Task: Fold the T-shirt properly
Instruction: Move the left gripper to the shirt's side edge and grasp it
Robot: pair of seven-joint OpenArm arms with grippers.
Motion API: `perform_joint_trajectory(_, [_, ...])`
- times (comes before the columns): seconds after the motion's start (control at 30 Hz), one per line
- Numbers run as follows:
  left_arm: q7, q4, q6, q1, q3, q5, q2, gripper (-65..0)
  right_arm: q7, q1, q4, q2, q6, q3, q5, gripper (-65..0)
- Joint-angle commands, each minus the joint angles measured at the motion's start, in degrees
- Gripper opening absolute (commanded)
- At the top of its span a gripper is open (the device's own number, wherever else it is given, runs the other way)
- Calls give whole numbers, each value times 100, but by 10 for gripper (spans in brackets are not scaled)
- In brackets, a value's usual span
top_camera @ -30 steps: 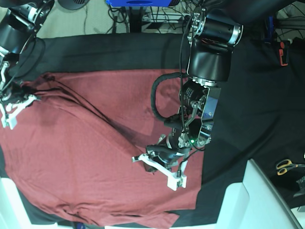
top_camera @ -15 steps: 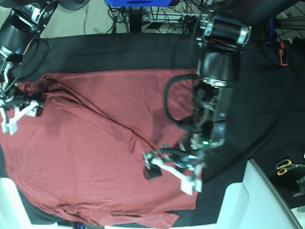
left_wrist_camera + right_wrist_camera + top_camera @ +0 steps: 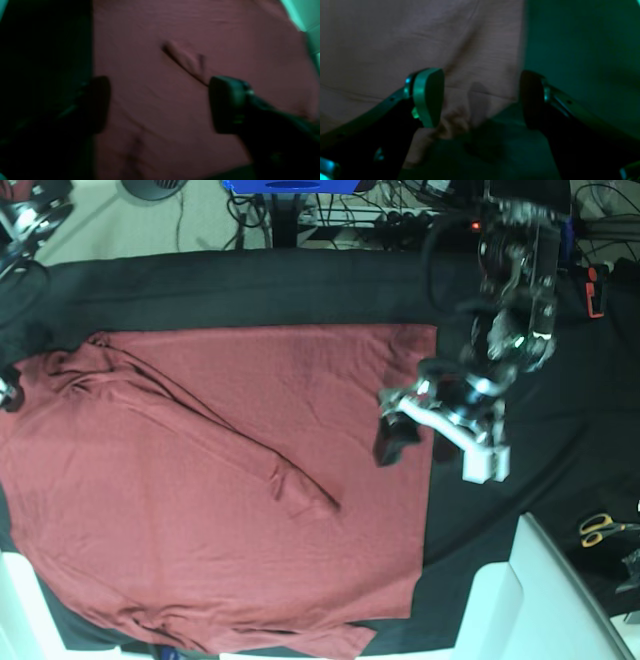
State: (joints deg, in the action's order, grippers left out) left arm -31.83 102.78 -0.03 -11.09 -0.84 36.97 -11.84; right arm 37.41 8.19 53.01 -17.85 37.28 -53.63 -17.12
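The brick-red long-sleeved T-shirt [image 3: 200, 500] of thin, soft knit lies spread across the surface [image 3: 250, 290], which is draped in a matte black cloth. The fabric is mostly flat, with shallow wrinkles near its left edge and a bunched hem at the bottom. One narrow sleeve [image 3: 210, 425] is laid diagonally over the body, running from the upper left down to a soft, rumpled cuff near the middle. The shirt's right edge is straight and sits against bare black cloth.

The left gripper [image 3: 440, 442], with a white plastic finger and dark rounded pads, hangs above the shirt's upper right edge. In the left wrist view the left gripper [image 3: 160, 105] has its two dark, blunt pads spread wide with only smooth red knit and a small raised crease between them; it holds nothing.

The right gripper [image 3: 480, 100] shows in its own wrist view, two curved metal fingers with oval pads standing well apart, over the boundary where pale-looking, finely ribbed fabric meets the dark cloth. A small puckered fold of fabric lies below the gap, but the pads are not closed on it. In the base view the right gripper is barely visible at the far left edge.

Yellow-handled scissors [image 3: 603, 527] lie at the right, well apart from the shirt.
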Motion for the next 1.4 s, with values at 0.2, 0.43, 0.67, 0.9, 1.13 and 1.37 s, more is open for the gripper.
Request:
perform_joint_trajectory(0.2, [111,161,-19,-1330,-905,1740,-386,-405,-633,91,-1315,-778,48,-75,-780,-203])
perform_joint_trajectory(0.43, [111,-67,-19,-1928,-896,1688,-298,-403,-703,65,-1737,-743,74,-57,-780,-204])
perform_joint_trajectory(0.67, [111,-102,-19,-2201,-808,1688,-183,-245,-958,91,-2062,-734,74,-40,-815,-207])
perform_joint_trajectory(0.9, [129,-138,-19,-2245,-351,1679,-157,-15,-941,91,-2071,-497,83,92,-797,-210])
perform_joint_trajectory(1.13, [137,-146,-19,-2236,-386,1679,71,-18,-941,91,-2071,-453,268,365,-815,-213])
perform_joint_trajectory(1.37, [155,-665,-19,-2139,-509,1679,265,-10,-941,91,-2071,-497,268,374,-815,-477])
